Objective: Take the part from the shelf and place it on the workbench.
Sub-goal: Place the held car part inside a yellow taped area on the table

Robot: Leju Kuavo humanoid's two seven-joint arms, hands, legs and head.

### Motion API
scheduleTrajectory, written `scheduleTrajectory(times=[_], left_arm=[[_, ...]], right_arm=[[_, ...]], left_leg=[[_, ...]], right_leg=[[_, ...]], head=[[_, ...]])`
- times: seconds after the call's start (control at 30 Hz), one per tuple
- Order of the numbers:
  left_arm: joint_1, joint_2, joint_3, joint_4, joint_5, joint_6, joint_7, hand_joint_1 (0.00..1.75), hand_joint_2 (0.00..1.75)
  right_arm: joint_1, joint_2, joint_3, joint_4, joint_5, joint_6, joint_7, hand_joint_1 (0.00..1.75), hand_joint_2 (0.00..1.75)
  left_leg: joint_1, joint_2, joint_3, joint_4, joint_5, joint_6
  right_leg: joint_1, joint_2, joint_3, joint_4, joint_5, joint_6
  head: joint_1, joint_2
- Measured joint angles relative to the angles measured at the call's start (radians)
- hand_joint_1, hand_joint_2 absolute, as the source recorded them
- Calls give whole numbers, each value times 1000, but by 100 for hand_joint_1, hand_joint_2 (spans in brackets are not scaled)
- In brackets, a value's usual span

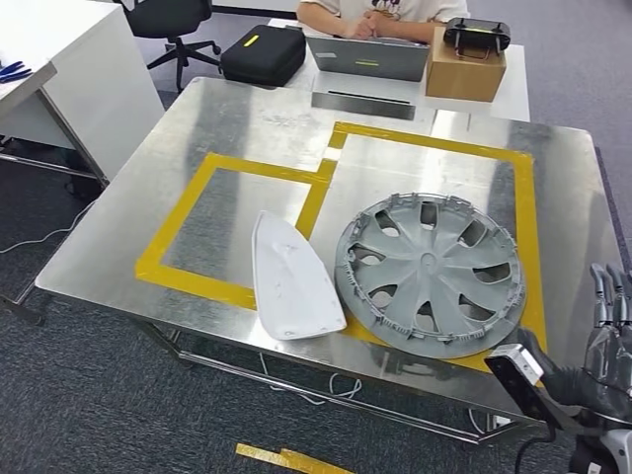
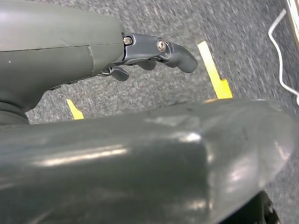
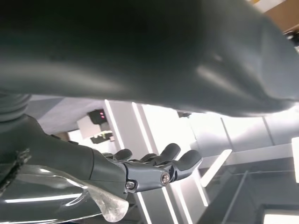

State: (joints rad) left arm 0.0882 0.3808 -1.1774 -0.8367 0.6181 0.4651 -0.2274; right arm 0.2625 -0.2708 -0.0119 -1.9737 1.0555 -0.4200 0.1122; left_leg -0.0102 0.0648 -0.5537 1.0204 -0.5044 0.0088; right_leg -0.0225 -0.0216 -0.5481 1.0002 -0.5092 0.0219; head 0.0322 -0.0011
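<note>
on the brushed steel tabletop [image 1: 223, 118], inside yellow tape outlines, a round grey plastic spoked wheel cover [image 1: 430, 273] lies flat, just beside a smooth white teardrop-shaped plastic panel [image 1: 292, 278]. right hand [image 1: 612, 326] hovers off the tabletop's near corner, fingers [image 3: 169, 163] released, holding nothing. left hand [image 2: 155, 51] hangs over speckled carpet, fingers loosely apart, empty.

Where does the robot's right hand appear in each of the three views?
Head view: right hand at the picture's lower right corner, fingers pointing up, past the workbench edge.
Left wrist view: not in it; that is the left hand over grey carpet.
Right wrist view: low in the picture's middle, fingers extended, holding nothing.
Shared landmark: yellow tape strip on the carpet, in head and left wrist views.
</note>
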Motion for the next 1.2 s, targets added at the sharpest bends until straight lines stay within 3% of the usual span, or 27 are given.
scheduleTrajectory(times=[0.07, 0.13, 0.17, 0.2, 0.23, 0.27, 0.33, 0.4, 0.47, 0.5, 0.57, 0.63, 0.67, 0.7, 0.73, 0.77, 0.83, 0.9, 1.0, 1.2], left_arm=[[1, 0, 0, -2, 0, 0, 0, 0, 0], [1, 0, 0, -3, 2, 0, 0, 0, 0], [2, 0, 0, -3, 3, 0, 0, 0, 0], [2, 0, 0, -3, 3, 0, 0, 0, 0], [2, 0, 0, -3, 3, 0, 0, 0, 0], [3, 0, -1, -3, 3, 0, 0, 0, 0], [3, 1, 0, -3, 3, 0, 0, 0, 0], [3, 0, 0, -4, 3, 0, 0, 0, 0], [2, 0, 0, -4, 3, 0, 0, 0, 0], [1, 0, 0, -5, 3, 0, 0, 0, 0], [1, 0, 0, -5, 3, 0, 0, 0, 0], [2, 0, 0, -6, 3, 0, 0, 0, 0], [2, 0, 0, -6, 3, 0, 0, 0, 0], [2, 0, 0, -6, 3, 1, 0, 0, 0], [1, 0, 0, -6, 2, 2, 0, 0, 0], [1, 0, 0, -6, 1, 3, 0, 0, 0], [-2, -1, 0, -6, -1, 7, 1, 0, 0], [-3, -1, 0, -6, -4, 12, 4, 0, 0], [-3, 1, 0, -6, -12, 23, 18, 0, 0], [-3, 6, 0, -11, -22, 35, 38, 0, 0]], right_arm=[[-1, 1, 0, -1, -1, 0, 0, 0, 0], [-1, 4, 0, -1, -2, 0, 0, 0, 0], [-1, 5, 0, -1, -3, 0, 0, 0, 0], [0, 6, 0, -1, -3, 0, 0, 0, 0], [-1, 7, 0, -1, -3, 0, 0, 0, 0], [-1, 8, 0, -1, -3, 0, 0, 0, 0], [-1, 9, 0, -1, -4, 0, 0, 0, 0], [-1, 9, 1, -1, -4, 0, 0, 0, 0], [0, 10, 1, -2, -4, 0, 0, 0, 0], [0, 10, 2, -2, -4, 0, 0, 0, 0], [-3, 10, 2, -1, -4, 0, 0, 0, 0], [-3, 10, 3, -1, -4, 0, 0, 0, 0], [-3, 10, 4, -1, -4, 0, 0, 0, 0], [-2, 11, 4, 0, -4, 0, -1, 0, 0], [-1, 11, 4, 1, -3, 0, -1, 0, 0], [-1, 11, 4, 1, -3, -1, -2, 0, 0], [-2, 11, 4, 1, 0, -2, -6, 0, 0], [-3, 11, 4, 1, 5, -4, -8, 0, 0], [-1, 11, 5, 2, 15, -5, -9, 0, 0], [-1, 11, 6, 2, 19, -4, -10, 0, 0]], left_leg=[[6, -31, -28, 74, -51, -13], [11, -51, -84, 207, -116, -20], [13, -54, -107, 257, -131, -22], [16, -55, -115, 275, -127, -23], [18, -56, -104, 251, -103, -23], [20, -60, -78, 193, -65, -23], [26, -91, -18, 58, -6, -22], [27, -115, 4, 2, 3, -18], [25, -106, 2, -2, 3, -6], [25, -98, 2, -4, 6, 2], [25, -82, 2, -11, 10, 18], [18, -69, -1, -10, 10, 27], [15, -62, -1, -10, 11, 28], [11, -57, -2, -10, 11, 29], [7, -53, -2, -10, 11, 29], [4, -50, -1, -10, 11, 30], [-2, -48, 0, -8, 10, 29], [-7, -46, -2, -5, 9, 27], [-9, -46, -5, -3, 11, 33], [-6, -46, -3, -10, 17, 24]], right_leg=[[-5, 12, 1, -2, 4, -8], [-5, 25, 0, -2, 4, -11], [-6, 33, 0, -2, 4, -11], [-6, 41, 1, -2, 4, -11], [-7, 50, 2, -2, 4, -11], [-8, 58, 4, -2, 3, -10], [-9, 74, 4, 0, 2, -2], [-8, 88, -3, 1, 4, 11], [-11, 99, -11, -2, 8, 26], [-12, 93, -17, 3, 4, 31], [-10, 63, -52, 67, -37, 35], [-6, 36, -113, 200, -101, 34], [-6, 32, -140, 257, -121, 34], [-5, 31, -150, 282, -122, 32], [-3, 30, -141, 269, -106, 28], [-1, 28, -114, 220, -76, 23], [8, 18, -37, 80, -25, 6], [13, 9, 7, 2, -9, 1], [14, 11, 11, -7, -4, 11], [17, 11, 10, -6, -6, 6]], head=[[-4, 0], [-7, 0], [-7, 0], [-7, 0], [-7, 0], [-7, 0], [-8, 0], [-10, 0], [-10, 0], [-9, 0], [-4, 0], [0, 0], [0, 0], [0, 0], [0, 0], [0, 0], [-1, 0], [-1, 0], [-2, 0], [-2, 0]])
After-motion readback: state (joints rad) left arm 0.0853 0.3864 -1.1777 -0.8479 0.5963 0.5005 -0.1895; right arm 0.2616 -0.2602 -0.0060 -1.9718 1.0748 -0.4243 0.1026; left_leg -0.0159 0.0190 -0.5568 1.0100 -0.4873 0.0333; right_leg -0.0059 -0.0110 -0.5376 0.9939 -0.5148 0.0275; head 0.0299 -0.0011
